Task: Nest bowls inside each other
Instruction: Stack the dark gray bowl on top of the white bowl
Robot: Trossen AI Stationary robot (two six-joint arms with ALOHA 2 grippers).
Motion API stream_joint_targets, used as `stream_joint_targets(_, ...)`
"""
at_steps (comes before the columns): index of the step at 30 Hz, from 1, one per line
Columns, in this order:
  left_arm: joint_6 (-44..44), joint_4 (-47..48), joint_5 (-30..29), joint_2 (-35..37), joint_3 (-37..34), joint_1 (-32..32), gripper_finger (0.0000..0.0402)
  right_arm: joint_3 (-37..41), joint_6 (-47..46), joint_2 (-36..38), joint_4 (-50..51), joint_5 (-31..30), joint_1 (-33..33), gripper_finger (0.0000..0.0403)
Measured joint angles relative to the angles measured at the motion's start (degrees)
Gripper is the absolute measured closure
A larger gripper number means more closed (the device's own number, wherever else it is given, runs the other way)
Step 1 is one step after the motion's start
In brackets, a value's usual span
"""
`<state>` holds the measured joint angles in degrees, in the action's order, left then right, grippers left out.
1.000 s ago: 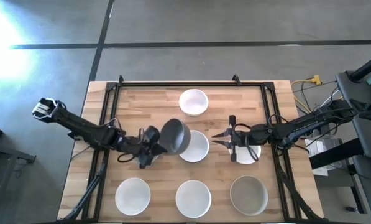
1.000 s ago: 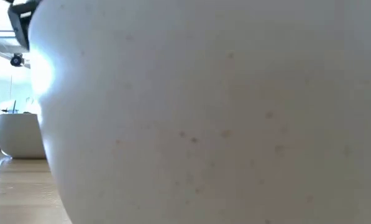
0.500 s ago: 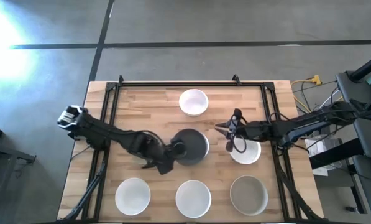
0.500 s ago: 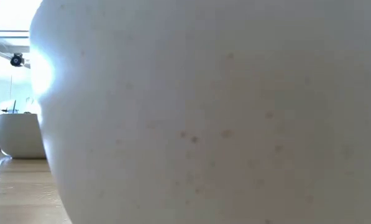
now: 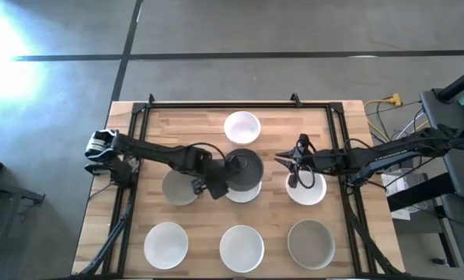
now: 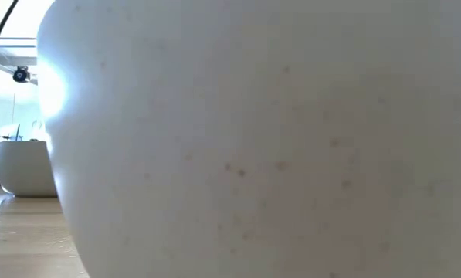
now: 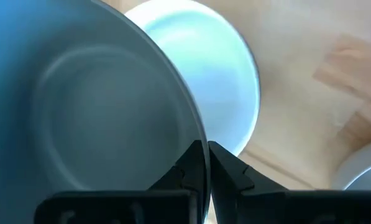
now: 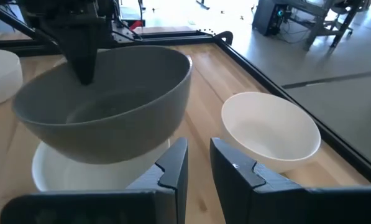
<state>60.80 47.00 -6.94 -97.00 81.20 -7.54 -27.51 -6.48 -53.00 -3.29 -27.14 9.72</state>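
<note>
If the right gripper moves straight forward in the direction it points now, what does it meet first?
Probably the grey bowl, which the left gripper holds by the rim above a white bowl. The right gripper points at it; exact height is uncertain.

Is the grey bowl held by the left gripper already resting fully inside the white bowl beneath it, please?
No: the grey bowl hangs clamped by the left gripper, above the white bowl, in the right wrist view.

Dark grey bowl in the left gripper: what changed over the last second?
The left gripper carried the dark grey bowl from tilted beside the centre white bowl to level over it, still clamped on its rim. That uncovered a light grey bowl at left. The right gripper drifted slightly; the other bowls stayed put.
</note>
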Motion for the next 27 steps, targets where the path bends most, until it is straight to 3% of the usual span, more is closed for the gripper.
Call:
stream_joint_targets(19, 0.0, -6.9, 7.6, -0.5, -3.4, 0.4, 0.0401, 0.0, 0.4, 0.0, 0.1, 0.0, 0.0, 0.0339)
stream_joint_targets(27, 0.7, -7.0, 5.4, -5.5, -4.0, 0.4, 0.0401, 0.0, 0.4, 0.0, 0.0, 0.0, 0.0, 0.0339)
